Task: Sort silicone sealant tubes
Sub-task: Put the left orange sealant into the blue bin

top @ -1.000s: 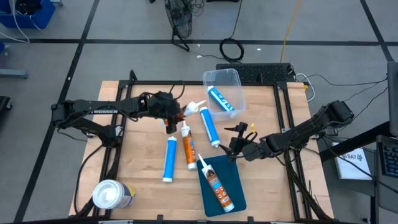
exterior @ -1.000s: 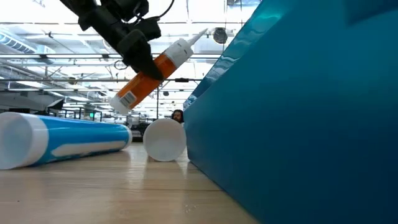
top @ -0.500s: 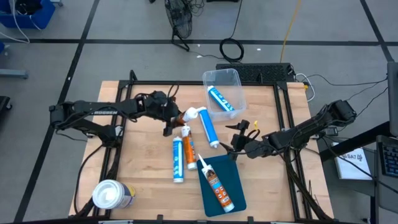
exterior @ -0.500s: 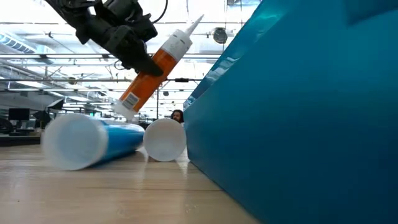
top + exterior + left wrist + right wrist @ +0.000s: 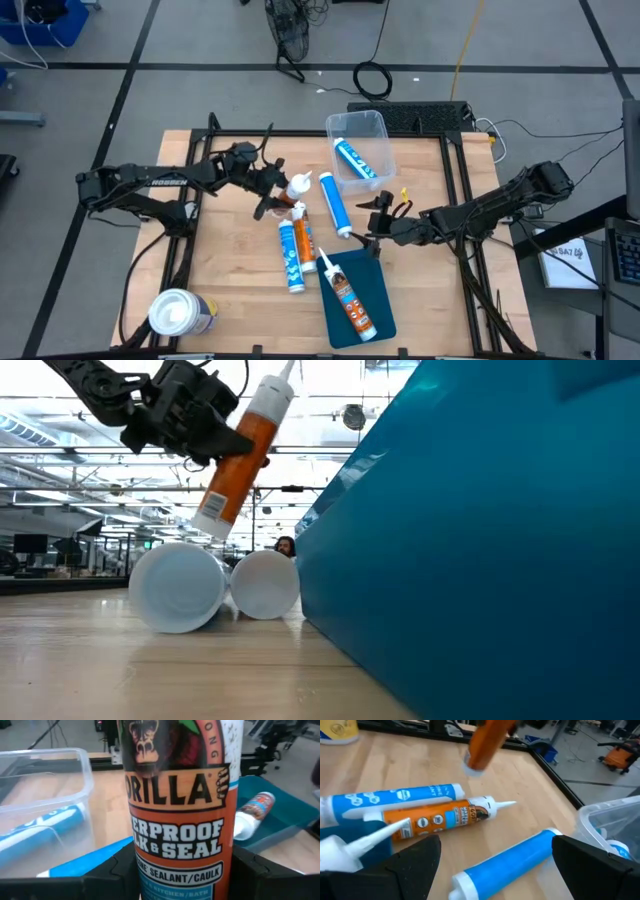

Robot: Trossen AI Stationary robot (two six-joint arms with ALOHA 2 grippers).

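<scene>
Two of six tubes look sorted so far: one blue tube (image 5: 352, 160) in the clear bin (image 5: 378, 125) at 12 o'clock on the bench (image 5: 225, 270), one orange tube (image 5: 349, 298) on the teal tray (image 5: 378, 300) at 5 o'clock

Third in progress: left gripper (image 5: 272, 190) at about 10 o'clock from bench centre, fingers clamped narrow round the held orange tube (image 5: 288, 186), lifted clear of the wood, nozzle tilted up in the low view. Left wrist view shows the label filling the frame between the fingers, so grip is mid-body

Left on the bench, near centre:
- second blue tube (image 5: 335, 203), lying alone, just at 6 o'clock of the bin
- third blue tube (image 5: 290, 256) and last orange tube (image 5: 303, 237), side by side and touching, at 9 o'clock of the tray

Right gripper (image 5: 378, 222) hovers at 3 o'clock of centre, just above the tray's far edge, fingers spread wide, nothing in them

My read: roughly a third done, orange goes to tray, blue to bin. Held tube still has to cross to the tray, then three more picks. Touching pair may be the fiddly one, risk of nudging its neighbour

White-topped canister (image 5: 178, 312) at 7 o'clock corner isn't part of the sort
</scene>
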